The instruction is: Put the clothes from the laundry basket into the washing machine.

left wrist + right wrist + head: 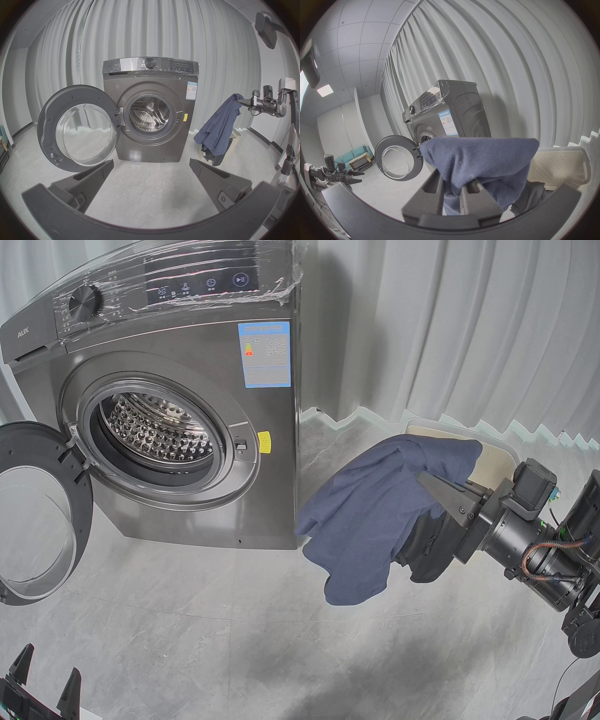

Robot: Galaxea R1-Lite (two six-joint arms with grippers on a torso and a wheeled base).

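Navy shirt hangs clamped in the right gripper, right of the washing machine, hiding most of the basket. Its door is wide open, bare floor between; left gripper spread open, half cut off.

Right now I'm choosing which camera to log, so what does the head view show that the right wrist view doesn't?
Head view alone: the perforated drum inside the washing machine, and the yellow sticker beside its opening. Right wrist view alone: how the right gripper pinches a fold of the blue garment between its shut fingers, plus a teal sofa far off. Both: the machine, its open door, the blue garment, the laundry basket and a dark garment by the blue one.
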